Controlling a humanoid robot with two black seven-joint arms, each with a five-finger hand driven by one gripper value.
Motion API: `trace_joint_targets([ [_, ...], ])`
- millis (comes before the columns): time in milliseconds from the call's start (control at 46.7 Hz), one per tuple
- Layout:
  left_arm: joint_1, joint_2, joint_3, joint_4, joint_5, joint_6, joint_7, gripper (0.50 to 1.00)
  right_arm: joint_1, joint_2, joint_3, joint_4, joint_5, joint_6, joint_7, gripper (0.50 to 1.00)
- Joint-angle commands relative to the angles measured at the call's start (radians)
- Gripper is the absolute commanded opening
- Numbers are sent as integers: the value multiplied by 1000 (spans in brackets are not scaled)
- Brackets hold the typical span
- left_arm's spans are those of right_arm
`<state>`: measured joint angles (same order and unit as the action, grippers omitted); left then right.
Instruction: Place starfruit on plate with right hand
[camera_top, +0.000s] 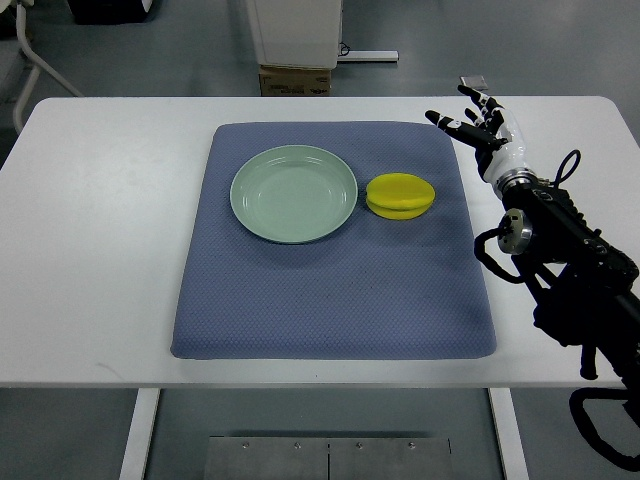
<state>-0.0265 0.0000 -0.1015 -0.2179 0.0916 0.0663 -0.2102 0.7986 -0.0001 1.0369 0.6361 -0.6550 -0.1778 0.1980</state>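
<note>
Black fingers of the right hand spread wide, holding nothing, above the bench. One starfruit lies beside one plate.

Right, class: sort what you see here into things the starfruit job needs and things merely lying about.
Needed for the job:
- starfruit, on the mat beside the plate
- plate, holding nothing
- right hand, fingers spread, holding nothing

Just lying about:
- blue mat
- white table
- cardboard box on the floor beyond
</note>
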Motion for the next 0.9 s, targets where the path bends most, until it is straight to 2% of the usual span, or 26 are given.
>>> trace_joint_targets([
  [0, -1, 0, 0, 0, 0, 0, 0, 1000, 1, 0, 0, 0, 0, 0, 0, 1000],
  [878, -1, 0, 0, 0, 0, 0, 0, 1000, 25, 0, -52, 2, 0, 0, 0, 1000],
])
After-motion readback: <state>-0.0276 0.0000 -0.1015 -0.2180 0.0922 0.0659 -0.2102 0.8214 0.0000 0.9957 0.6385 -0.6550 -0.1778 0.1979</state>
